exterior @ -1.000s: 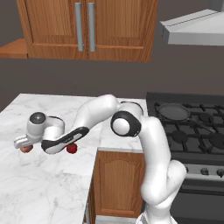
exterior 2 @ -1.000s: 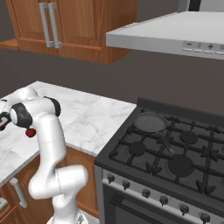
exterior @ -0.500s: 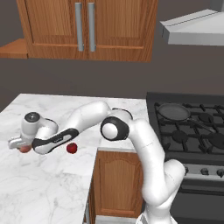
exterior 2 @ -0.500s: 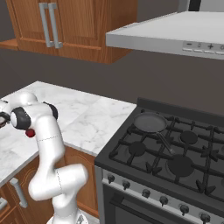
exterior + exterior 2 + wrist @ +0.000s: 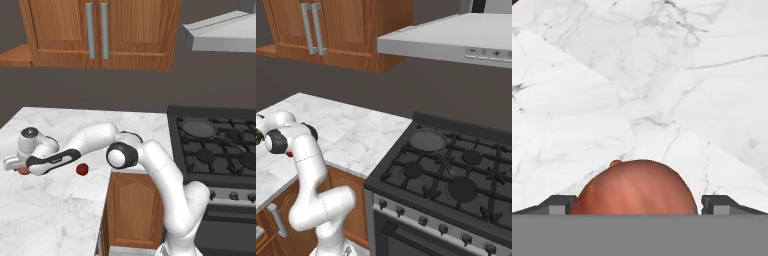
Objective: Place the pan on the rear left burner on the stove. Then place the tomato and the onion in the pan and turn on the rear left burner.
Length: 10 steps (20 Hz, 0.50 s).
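Observation:
My gripper (image 5: 16, 166) hangs low over the far left of the marble counter (image 5: 60, 210), open. The orange-brown onion (image 5: 637, 187) lies on the marble between its two fingertips (image 5: 557, 204), and whether they touch it I cannot tell. The onion (image 5: 23, 170) peeks out beside the hand in the left base view. The dark red tomato (image 5: 82, 169) rests on the counter just right of the forearm. The dark pan (image 5: 199, 128) (image 5: 427, 139) sits on the stove (image 5: 456, 200) at its rear left, hiding the rear left burner beneath it.
Wooden wall cupboards (image 5: 100, 30) and a range hood (image 5: 456, 40) hang well above. Dark knobs (image 5: 442, 229) line the stove's silver front panel. The counter's front edge runs close below the tomato, with a base cabinet (image 5: 132, 210) under it.
The hand has moved left along the counter, with the onion between its fingers. Tomato and pan have stayed where they were.

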### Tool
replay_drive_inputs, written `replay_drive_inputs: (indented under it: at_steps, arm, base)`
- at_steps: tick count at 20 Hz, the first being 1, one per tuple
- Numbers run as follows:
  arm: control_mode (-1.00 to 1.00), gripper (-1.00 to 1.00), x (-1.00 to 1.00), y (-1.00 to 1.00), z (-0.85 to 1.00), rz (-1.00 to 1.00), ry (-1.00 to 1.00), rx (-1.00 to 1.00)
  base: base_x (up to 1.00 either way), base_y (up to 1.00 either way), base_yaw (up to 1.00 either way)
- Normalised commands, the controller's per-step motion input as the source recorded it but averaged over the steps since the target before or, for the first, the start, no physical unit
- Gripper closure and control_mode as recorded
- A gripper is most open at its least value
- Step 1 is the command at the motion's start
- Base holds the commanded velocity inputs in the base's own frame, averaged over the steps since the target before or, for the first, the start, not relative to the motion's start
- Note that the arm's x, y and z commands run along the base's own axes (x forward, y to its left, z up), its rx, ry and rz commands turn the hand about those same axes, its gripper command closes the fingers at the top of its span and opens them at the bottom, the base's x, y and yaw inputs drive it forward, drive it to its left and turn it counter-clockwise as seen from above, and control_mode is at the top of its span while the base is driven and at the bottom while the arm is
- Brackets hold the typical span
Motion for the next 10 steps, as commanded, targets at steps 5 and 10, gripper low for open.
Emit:
replay_drive_inputs:
  at_steps: [5,10]
  arm:
    - [-1.0,1.0,-0.11,0.11,-0.6,-0.07,0.16,-0.15]
    - [-1.0,1.0,-0.3,-0.15,-0.77,-0.17,0.11,-0.22]
  base:
    - [0.0,0.0,0.0]
    - [0.0,0.0,0.0]
